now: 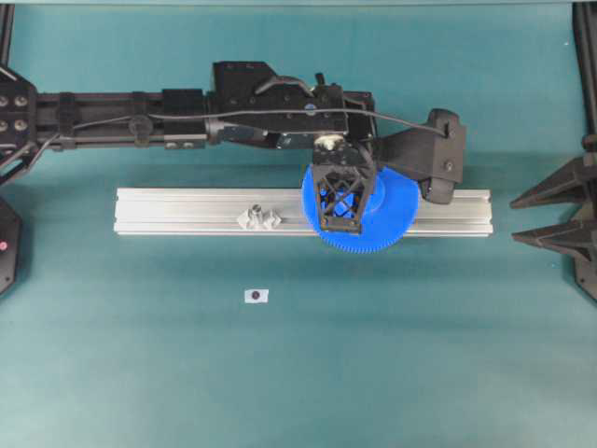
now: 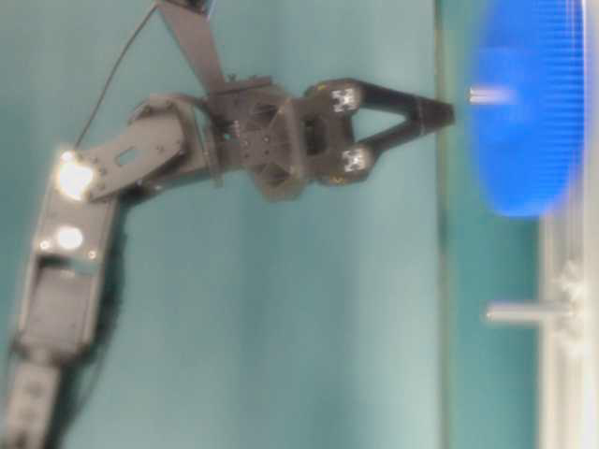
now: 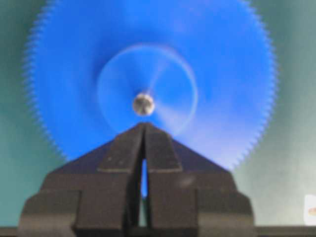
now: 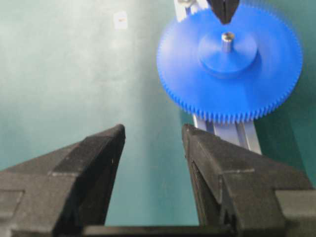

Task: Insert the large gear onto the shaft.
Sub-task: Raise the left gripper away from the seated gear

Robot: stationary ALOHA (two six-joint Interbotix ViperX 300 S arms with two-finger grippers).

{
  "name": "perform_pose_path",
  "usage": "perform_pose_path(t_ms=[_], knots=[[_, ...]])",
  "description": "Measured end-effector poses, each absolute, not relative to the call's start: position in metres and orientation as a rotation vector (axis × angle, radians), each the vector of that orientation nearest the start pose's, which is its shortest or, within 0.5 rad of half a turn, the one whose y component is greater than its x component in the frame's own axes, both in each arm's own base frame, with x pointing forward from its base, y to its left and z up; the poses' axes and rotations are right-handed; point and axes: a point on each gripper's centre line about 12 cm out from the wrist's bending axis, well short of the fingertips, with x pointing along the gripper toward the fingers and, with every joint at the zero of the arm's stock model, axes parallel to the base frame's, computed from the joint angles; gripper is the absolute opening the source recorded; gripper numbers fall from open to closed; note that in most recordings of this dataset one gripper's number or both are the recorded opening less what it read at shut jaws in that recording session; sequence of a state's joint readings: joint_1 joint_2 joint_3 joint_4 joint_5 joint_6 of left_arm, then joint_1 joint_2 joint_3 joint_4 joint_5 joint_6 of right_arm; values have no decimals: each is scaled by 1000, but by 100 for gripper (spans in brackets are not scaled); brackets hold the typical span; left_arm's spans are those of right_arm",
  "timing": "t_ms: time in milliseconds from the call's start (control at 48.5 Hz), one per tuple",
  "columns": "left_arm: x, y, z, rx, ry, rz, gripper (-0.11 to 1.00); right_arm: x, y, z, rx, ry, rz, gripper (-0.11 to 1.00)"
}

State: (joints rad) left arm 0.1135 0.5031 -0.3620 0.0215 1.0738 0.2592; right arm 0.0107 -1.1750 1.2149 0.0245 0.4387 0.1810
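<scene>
The large gear (image 1: 387, 224) lies flat over the silver rail (image 1: 187, 210), around the shaft. The shaft's tip (image 3: 143, 104) sticks up through the centre hole of the raised hub; it also shows in the right wrist view (image 4: 227, 39) and the table-level view (image 2: 489, 94). The gear also shows in the other views (image 2: 524, 112) (image 3: 222, 74) (image 4: 197, 74). My left gripper (image 1: 341, 213) points down just above the hub. It is shut and empty, clear of the shaft tip (image 2: 447, 113) (image 3: 144, 126) (image 4: 224, 12). My right gripper (image 4: 153, 129) is open and empty, off to the right (image 1: 513, 219).
A second shaft (image 1: 256, 217) stands bare on its faceted mount further left on the rail, also in the table-level view (image 2: 524, 311). A small white sticker (image 1: 256, 295) lies on the teal mat in front of the rail. The left arm stretches across behind the rail.
</scene>
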Motion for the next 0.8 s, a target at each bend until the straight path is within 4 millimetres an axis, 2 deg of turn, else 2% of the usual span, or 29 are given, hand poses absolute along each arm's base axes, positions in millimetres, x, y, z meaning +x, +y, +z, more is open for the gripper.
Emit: perform_pose_path(t_ms=[206, 330, 578, 805], knots=[[532, 65, 211, 176, 1213, -43, -1, 151, 3, 231, 201, 479, -28, 58], [529, 68, 222, 173, 1202, -36, -1, 151, 3, 231, 199, 479, -28, 58], [509, 67, 280, 177, 1111, -15, -1, 151, 3, 231, 201, 479, -28, 58], [472, 63, 318, 181, 1027, 1, -1, 148, 3, 235, 198, 451, -26, 58]])
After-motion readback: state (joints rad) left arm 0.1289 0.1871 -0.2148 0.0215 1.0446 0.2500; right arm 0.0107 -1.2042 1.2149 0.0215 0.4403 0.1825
